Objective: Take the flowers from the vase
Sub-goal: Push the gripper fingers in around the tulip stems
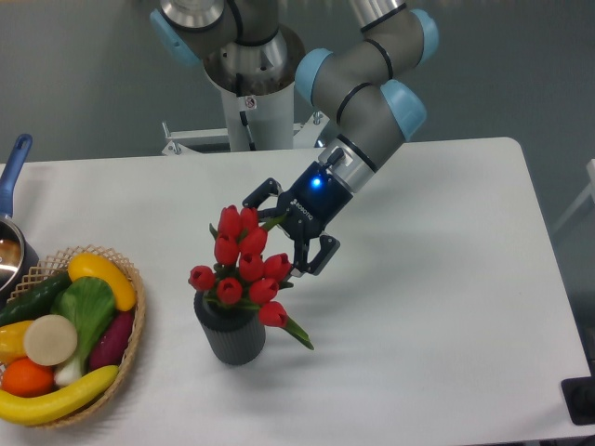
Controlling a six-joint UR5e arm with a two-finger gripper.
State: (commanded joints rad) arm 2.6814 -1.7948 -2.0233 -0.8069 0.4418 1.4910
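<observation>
Smooth white tabletop with rounded corners fills most of the scene, backed by a flat grey-green wall. Near its middle stands the vase, a short dark grey cylinder with fine vertical ribbing, and everything else sits around it. Rising from the vase are the flowers, glossy red tulip buds bunched tightly with pointed green leaves poking out, one leaf drooping to the lower right of the rim. Just up and to the right of the vase, the black pincer hangs at the end of a grey jointed arm with pale blue caps and a small blue light glowing at the wrist; its two fingers are spread apart, one at the top of the bunch and one beside the right-hand buds, gripping nothing. Far left of the vase sits a woven wicker basket heaped with plastic-looking fruit and vegetables. Behind that, a pot with a blue handle peeks in.
</observation>
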